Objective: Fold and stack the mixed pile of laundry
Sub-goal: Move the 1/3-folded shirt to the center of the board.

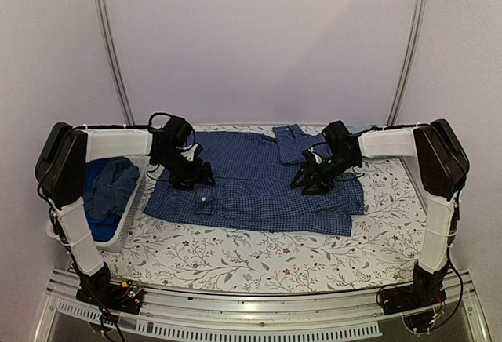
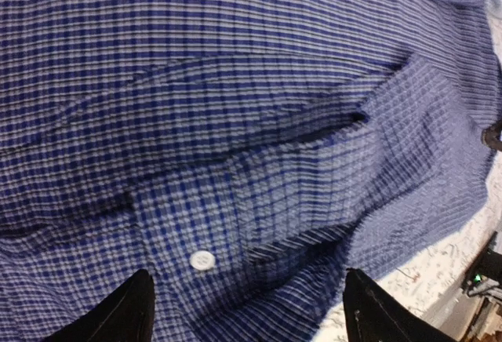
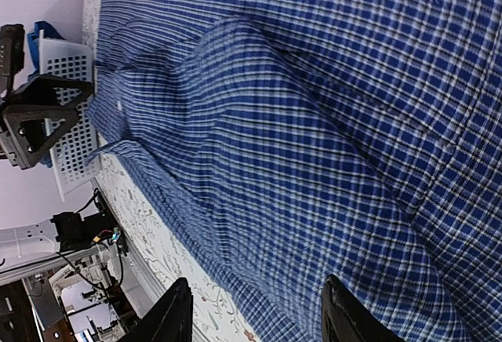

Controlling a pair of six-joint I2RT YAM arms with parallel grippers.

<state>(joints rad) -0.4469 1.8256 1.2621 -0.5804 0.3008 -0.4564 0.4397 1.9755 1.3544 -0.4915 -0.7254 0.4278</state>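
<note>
A dark blue small-check shirt (image 1: 259, 189) lies spread flat across the middle of the table, a sleeve's cuff at the far side. My left gripper (image 1: 200, 179) hovers over the shirt's left part, jaws wide apart and empty. In the left wrist view the left gripper (image 2: 251, 314) stands above folded cloth beside a white button (image 2: 201, 260). My right gripper (image 1: 306, 183) is over the shirt's right part. In the right wrist view the right gripper (image 3: 255, 318) is open above the shirt's near edge (image 3: 235, 279), holding nothing. The other blue garments (image 1: 110, 189) lie heaped in the basket.
A white plastic basket (image 1: 132, 209) stands at the table's left edge, close to the left arm; it shows again as the basket (image 3: 67, 114) in the right wrist view. A floral tablecloth (image 1: 259, 260) covers the table. A wall rises right behind the far edge.
</note>
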